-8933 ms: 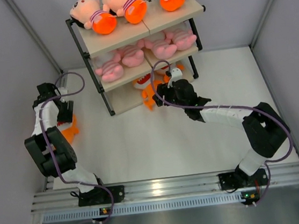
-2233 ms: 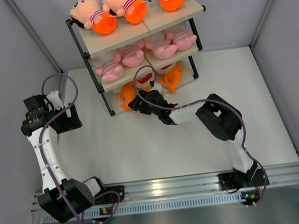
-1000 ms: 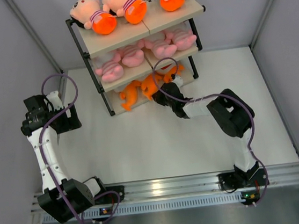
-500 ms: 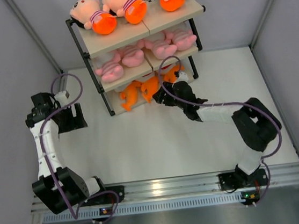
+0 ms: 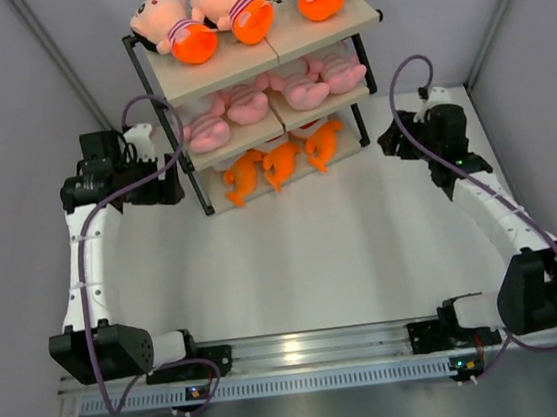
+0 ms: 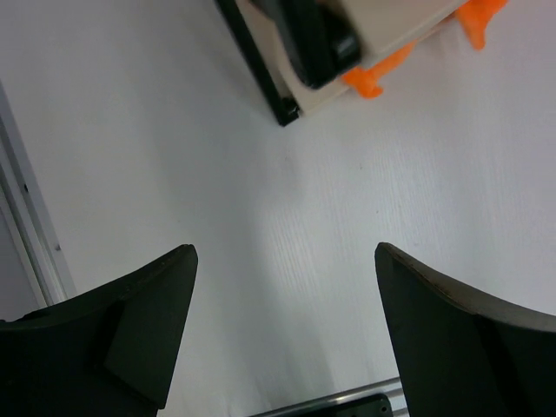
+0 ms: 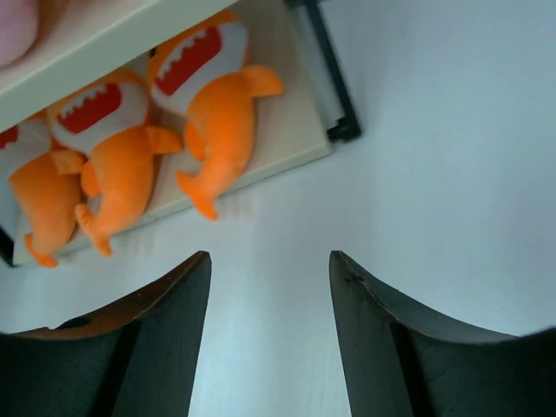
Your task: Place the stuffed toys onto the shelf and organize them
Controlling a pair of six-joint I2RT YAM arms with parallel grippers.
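Note:
The shelf (image 5: 242,67) stands at the back of the table. Three peach-headed dolls (image 5: 183,28) lie on its top board, several pink animals (image 5: 246,103) on the middle one, and three orange sharks (image 5: 278,163) side by side on the bottom one. My left gripper (image 5: 160,180) hangs open just left of the shelf, holding nothing. To the right of the shelf my right gripper (image 5: 398,141) is also open and holds nothing. In the right wrist view the sharks (image 7: 221,109) lie on the bottom board (image 7: 295,104), beyond my gripper (image 7: 269,256). The left wrist view has my gripper (image 6: 287,252) over bare table.
The shelf's black front-left leg (image 6: 282,109) and an orange shark tail (image 6: 373,78) show in the left wrist view. Grey walls close in the white table (image 5: 294,257) on both sides. An aluminium rail (image 5: 314,345) with both arm bases runs along the near edge.
My right gripper has left the shark on the bottom board and drawn back to the right of the shelf. My left arm has swung up toward the shelf's left side.

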